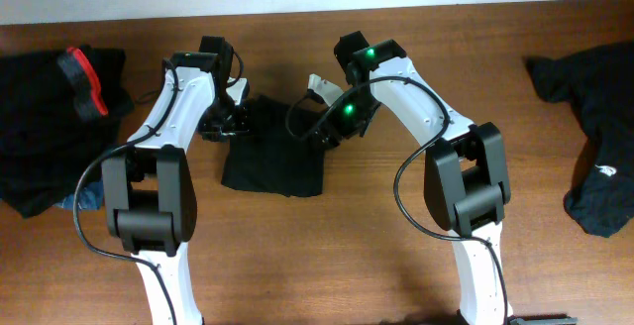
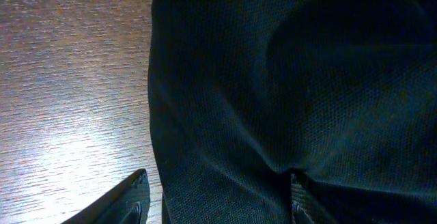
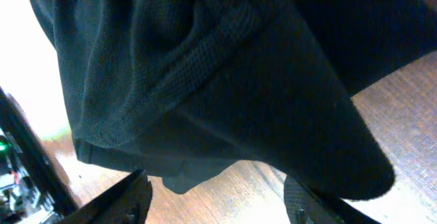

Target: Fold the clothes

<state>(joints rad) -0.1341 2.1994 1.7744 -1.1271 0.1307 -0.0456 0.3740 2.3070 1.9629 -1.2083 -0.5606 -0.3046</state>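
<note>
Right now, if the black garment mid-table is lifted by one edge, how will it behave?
The black garment will likely flop: the right wrist view shows soft bunched folds. Probably light for its size: the knit looks thin. Pushed, it may wrinkle rather than slide on the wooden table.

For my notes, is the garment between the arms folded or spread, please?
Folded: the garment is a compact block with layered edges in the right wrist view.
</note>
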